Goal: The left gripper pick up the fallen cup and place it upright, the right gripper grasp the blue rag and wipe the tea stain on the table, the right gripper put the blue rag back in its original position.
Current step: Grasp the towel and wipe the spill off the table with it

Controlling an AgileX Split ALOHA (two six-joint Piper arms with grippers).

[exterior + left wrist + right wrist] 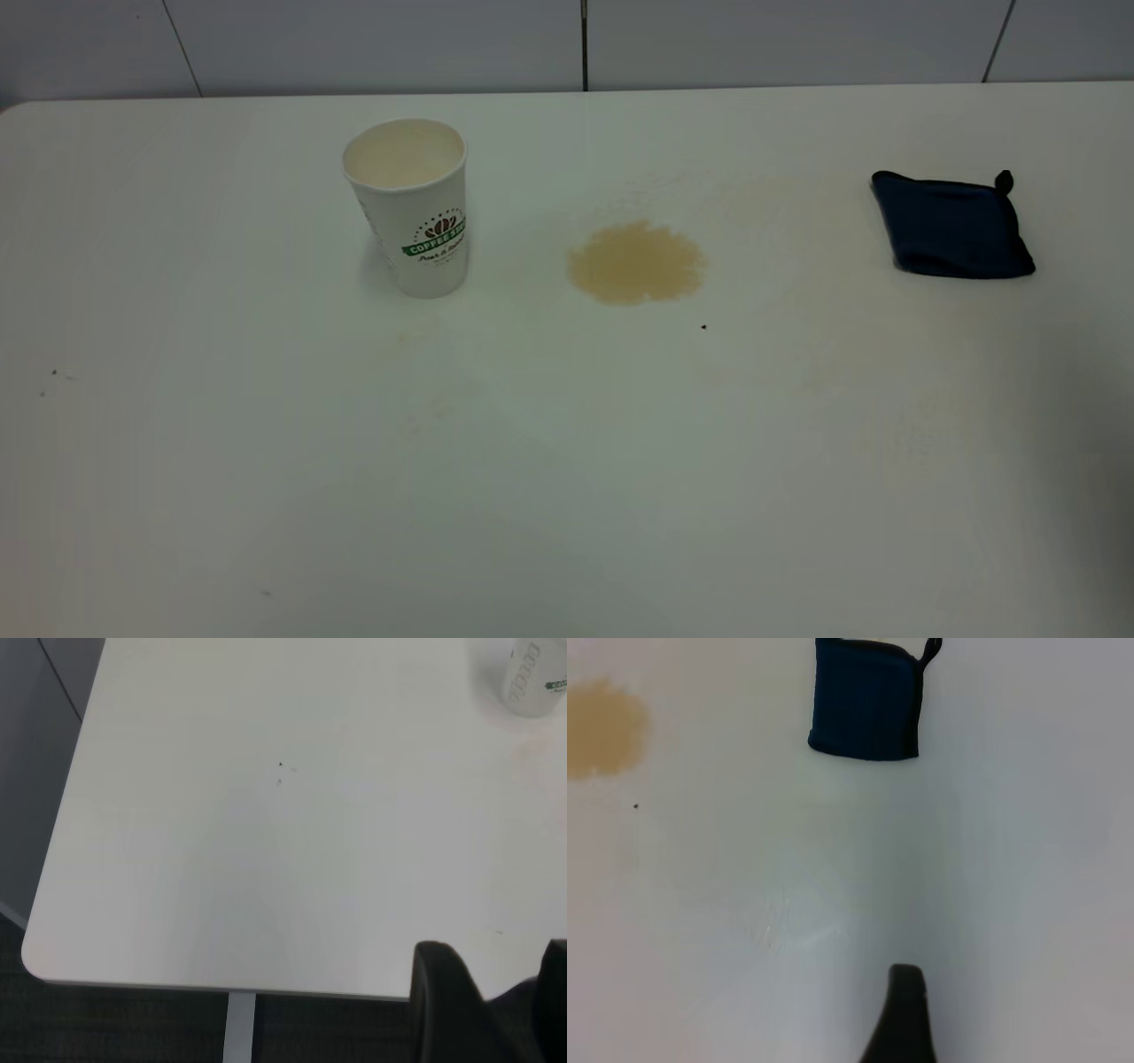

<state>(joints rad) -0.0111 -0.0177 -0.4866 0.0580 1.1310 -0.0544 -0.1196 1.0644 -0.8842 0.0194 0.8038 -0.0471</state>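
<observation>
- Neither gripper appears in the exterior view. The white textured paper cup with a green "COFFEE" banner (409, 206) already stands upright on the off-white smooth tabletop (266, 461), toward the left arm's side. The roundish tan-brown tea stain (636, 262) lies near the middle, unwiped. The small dark navy-blue square cloth rag (951, 225) lies flat well to the right of the stain, its loop at the far corner.
- Left wrist view: the left gripper (496, 1010) hangs over the table's near edge, two dark fingers apart, holding nothing. The cup (532, 678) sits well apart from it.
- Right wrist view: only one dark fingertip of the right gripper (899, 1019) shows, so whether it is spread or closed cannot be told. The rag (866, 700) lies ahead of it, well apart, with the stain (602, 726) off to one side.
- Handling judgement: the rag is probably soft, light and limp. A pinch on a free edge or a bunched fold should lift it. The paper cup is light and easily tipped.
</observation>
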